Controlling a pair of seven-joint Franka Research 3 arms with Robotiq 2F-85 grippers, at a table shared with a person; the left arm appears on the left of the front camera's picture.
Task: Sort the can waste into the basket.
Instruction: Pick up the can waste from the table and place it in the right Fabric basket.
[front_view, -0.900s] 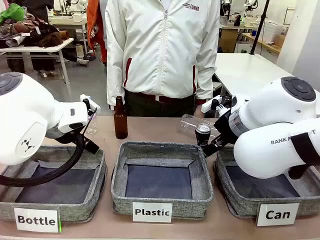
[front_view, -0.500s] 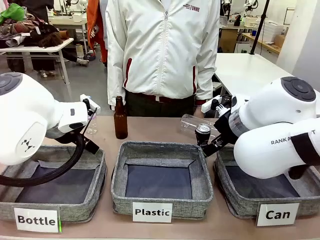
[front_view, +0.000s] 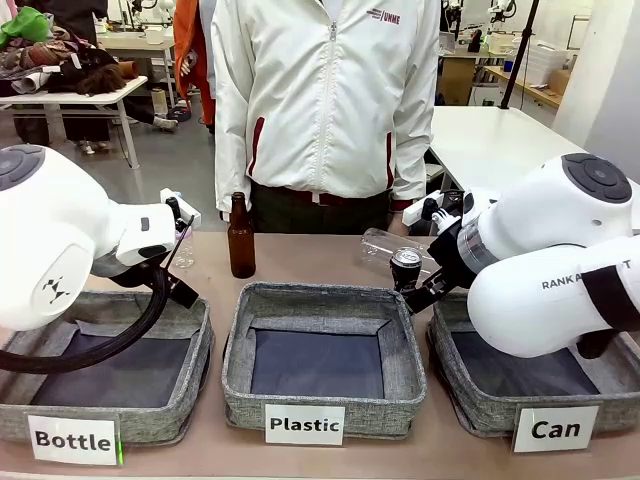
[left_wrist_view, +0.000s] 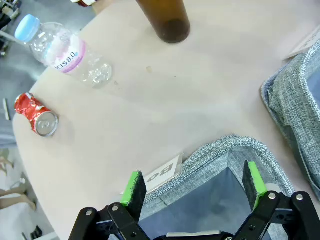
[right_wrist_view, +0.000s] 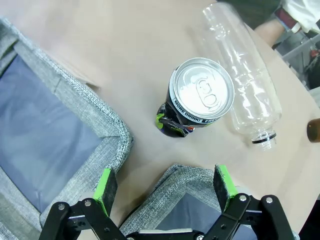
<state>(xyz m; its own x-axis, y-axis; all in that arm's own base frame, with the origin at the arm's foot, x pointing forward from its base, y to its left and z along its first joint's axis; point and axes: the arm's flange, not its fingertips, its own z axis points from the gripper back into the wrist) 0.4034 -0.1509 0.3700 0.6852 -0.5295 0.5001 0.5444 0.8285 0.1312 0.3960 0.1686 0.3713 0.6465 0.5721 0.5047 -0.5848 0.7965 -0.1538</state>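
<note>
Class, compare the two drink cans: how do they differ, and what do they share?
The dark can stands upright; the red can lies on its side. Both are crushed, have silver tops and rest on the table.

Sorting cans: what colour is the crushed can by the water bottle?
The crushed can is red with white marks; left wrist view shows it best.

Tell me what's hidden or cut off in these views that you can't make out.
Brown bottle, left wrist view: top edge cuts it off above the base.
Dark can, right wrist view: seen from above, side print mostly hidden.
Can basket, front view: the right arm covers its far part.
Basket label, left wrist view: the gripper's finger hides all after "Bo".
</note>
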